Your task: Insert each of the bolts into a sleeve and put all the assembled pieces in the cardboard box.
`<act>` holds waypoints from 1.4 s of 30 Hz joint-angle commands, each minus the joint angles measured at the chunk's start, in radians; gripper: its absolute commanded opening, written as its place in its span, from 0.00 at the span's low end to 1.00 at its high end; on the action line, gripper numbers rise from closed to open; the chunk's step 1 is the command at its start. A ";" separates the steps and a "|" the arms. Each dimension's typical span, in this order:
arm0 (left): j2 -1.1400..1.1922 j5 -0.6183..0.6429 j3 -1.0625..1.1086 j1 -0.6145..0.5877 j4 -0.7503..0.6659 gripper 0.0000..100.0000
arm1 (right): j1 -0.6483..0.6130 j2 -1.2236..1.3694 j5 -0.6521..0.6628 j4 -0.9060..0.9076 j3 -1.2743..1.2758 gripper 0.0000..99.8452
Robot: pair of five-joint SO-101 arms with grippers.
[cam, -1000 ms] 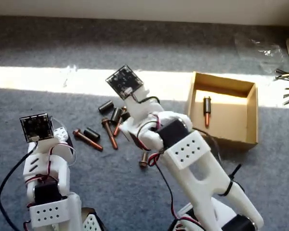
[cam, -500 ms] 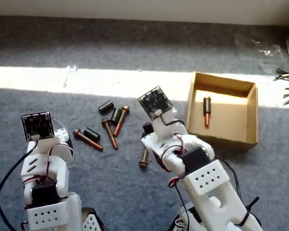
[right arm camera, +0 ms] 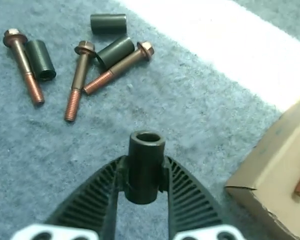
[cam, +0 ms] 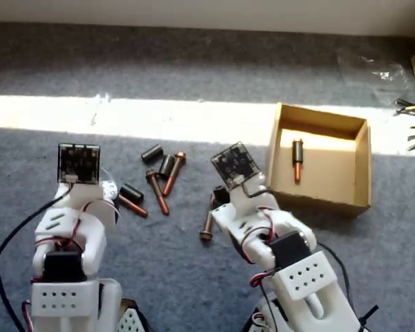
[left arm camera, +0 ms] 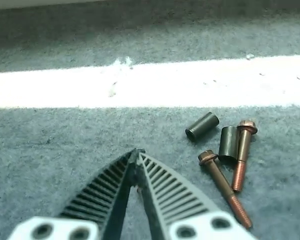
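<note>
Landmark: open brown cardboard box (cam: 332, 173) on the grey carpet-covered counter (cam: 159, 277).

Inside the box: one assembled piece (cam: 297, 160), a copper-coloured bolt with a short black sleeve at its head end. It lies flat on the box floor, nearer the wall that faces the loose parts.

Near the box, off its corner closest to the loose parts: right gripper (right arm camera: 143, 169). Its fingers are pinching a short black cylindrical sleeve (right arm camera: 147, 150) by its sides. The sleeve sticks out past the fingertips with its open bore showing.

Also near the box, just beside the right arm: lone copper-coloured flanged bolt (cam: 207, 221), flat on the counter, head end farther from the box.

Loose cluster, farther from the box than the lone bolt:
- slanted copper bolt (cam: 174, 173) with a dark tubular sleeve (cam: 167, 166) lying alongside and touching it
- middle copper bolt (cam: 158, 191) just beyond those two
- separate black sleeve (cam: 151, 153) lying apart from the others
- outermost copper bolt (cam: 135, 207) and outermost black sleeve (cam: 130, 192), side by side, farthest from the box

Well apart from the box, beyond the cluster: left gripper (left arm camera: 137, 156). Its fingers are pressed together with nothing between them.
</note>
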 commanded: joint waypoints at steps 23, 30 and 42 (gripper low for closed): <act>1.049 0.373 -0.587 0.171 -0.003 0.00 | 0.070 -0.036 -0.064 -0.157 0.105 0.00; 1.277 0.522 -0.716 0.171 0.002 0.00 | 0.070 -0.036 -0.063 -0.157 0.107 0.00; 1.435 0.652 -0.877 0.239 0.161 0.00 | 0.070 -0.036 -0.061 -0.157 0.107 0.00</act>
